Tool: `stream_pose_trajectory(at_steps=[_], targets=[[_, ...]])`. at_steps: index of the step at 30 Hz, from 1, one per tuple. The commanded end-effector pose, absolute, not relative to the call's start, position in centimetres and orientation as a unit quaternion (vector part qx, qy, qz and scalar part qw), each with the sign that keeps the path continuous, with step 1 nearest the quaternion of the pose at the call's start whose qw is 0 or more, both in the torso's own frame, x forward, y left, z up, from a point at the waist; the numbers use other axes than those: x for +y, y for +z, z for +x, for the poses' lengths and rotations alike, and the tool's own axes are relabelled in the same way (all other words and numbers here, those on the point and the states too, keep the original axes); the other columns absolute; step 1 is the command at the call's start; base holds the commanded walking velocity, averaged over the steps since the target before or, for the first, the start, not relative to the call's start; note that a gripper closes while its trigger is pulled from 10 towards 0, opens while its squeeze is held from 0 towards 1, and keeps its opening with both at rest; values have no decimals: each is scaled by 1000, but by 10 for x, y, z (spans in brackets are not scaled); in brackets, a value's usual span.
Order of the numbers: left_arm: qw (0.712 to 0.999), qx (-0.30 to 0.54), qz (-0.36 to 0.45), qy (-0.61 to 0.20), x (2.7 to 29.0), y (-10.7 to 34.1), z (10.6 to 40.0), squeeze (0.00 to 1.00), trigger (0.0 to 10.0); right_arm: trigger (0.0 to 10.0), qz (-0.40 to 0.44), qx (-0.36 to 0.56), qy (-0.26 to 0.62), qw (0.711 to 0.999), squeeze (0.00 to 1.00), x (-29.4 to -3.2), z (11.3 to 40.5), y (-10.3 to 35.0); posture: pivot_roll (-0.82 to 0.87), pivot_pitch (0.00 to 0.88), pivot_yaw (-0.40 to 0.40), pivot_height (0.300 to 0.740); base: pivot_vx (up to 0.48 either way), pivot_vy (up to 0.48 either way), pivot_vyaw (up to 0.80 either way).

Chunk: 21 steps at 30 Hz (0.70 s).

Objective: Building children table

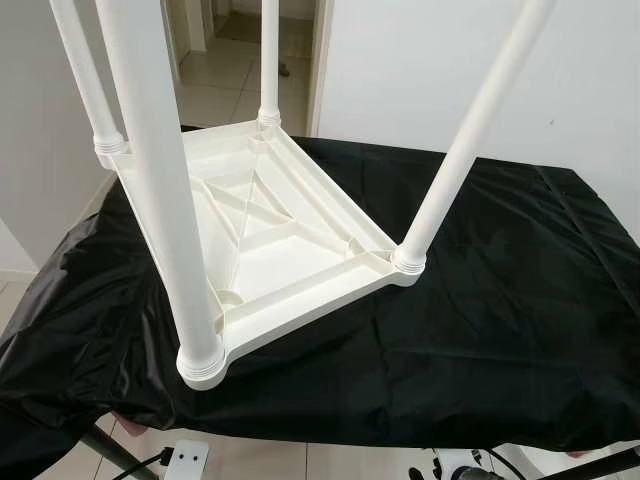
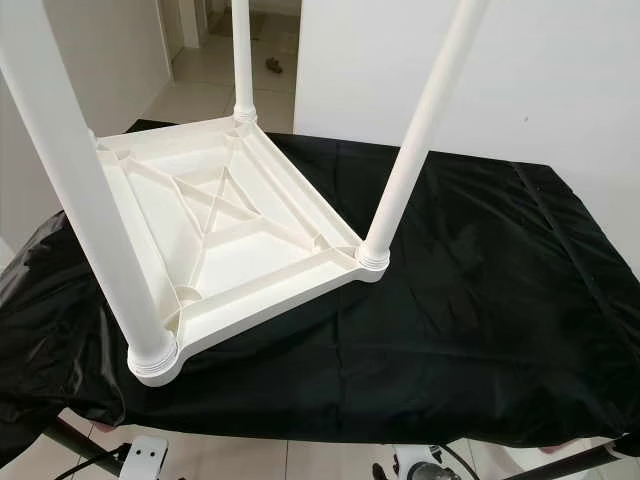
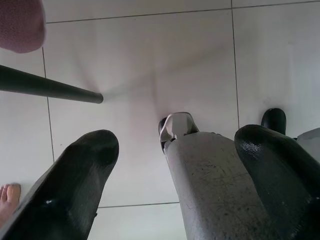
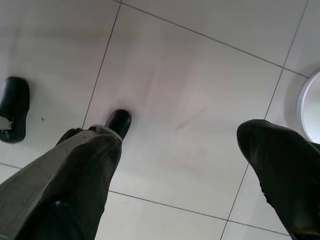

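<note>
Left eye view: upturned white plastic table, light, stiff, slippery; grip near leg. Left gripper and right gripper spread, idle.

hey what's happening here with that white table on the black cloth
A white plastic children's table lies upside down on a work table under a black cloth, with all four legs standing in its corner sockets. Nothing is handling it now. The left gripper and the right gripper both hang open over the tiled floor. A person's toes show at the edge of the left wrist view.
</note>
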<state>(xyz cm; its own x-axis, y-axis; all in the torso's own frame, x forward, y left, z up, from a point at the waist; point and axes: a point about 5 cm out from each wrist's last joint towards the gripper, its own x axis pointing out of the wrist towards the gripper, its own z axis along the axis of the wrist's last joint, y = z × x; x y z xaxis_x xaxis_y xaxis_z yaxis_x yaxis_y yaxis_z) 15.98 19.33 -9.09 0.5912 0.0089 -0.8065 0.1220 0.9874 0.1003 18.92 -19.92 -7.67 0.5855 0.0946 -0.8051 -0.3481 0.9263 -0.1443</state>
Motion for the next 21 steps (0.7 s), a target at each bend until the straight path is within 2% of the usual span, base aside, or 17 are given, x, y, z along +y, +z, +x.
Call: stream_pose_trajectory(at_steps=[1,6,8,13,21], targets=[[877,475,62,-38,188,-97,147,0,10000,10000,-147,449,131,872,0,-200,181,-80,86,0,-125,740,0,0,0],[876,476,63,-42,189,-97,147,0,10000,10000,-146,451,133,871,0,-198,179,-82,82,0,-111,740,0,0,0],[875,477,70,-50,191,-97,148,0,10000,10000,-142,450,141,870,0,-190,177,-84,71,0,-75,740,0,0,0],[871,480,82,-62,192,-97,147,0,10000,10000,-136,448,150,871,0,-177,175,-86,71,0,-60,740,0,0,0],[865,485,99,-86,194,-97,146,0,10000,10000,-120,453,142,872,0,-169,175,-88,75,0,-18,740,0,0,0]])
